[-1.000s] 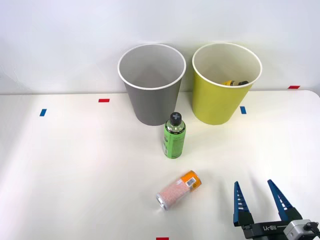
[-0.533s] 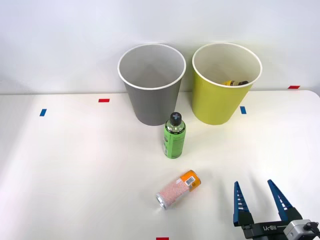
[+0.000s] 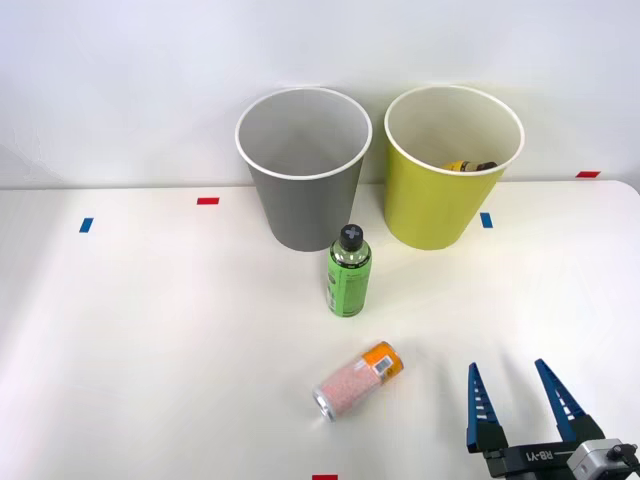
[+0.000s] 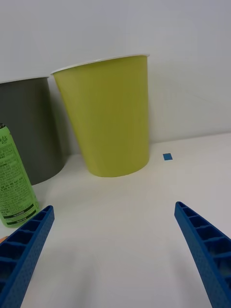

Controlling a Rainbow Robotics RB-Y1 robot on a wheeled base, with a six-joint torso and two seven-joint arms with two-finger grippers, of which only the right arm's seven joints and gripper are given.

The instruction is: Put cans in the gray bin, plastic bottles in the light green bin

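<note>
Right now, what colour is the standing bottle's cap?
Black, on the green-labelled bottle; the front view shows it best.

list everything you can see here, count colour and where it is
gray bin: 1, gray with white rim, back of table, left of the other bin
light green bin: 1, yellow-green with white rim, back right; a yellow object with a dark end lies inside
plastic bottle: 1, green label, black cap, upright in front of the gray bin
can: 1, pink speckled with orange band, lying on its side nearer the robot
tape marks: red and blue, scattered on the white table
right hand: 1, blue ribbed fingers, open, near edge right of the can
</note>
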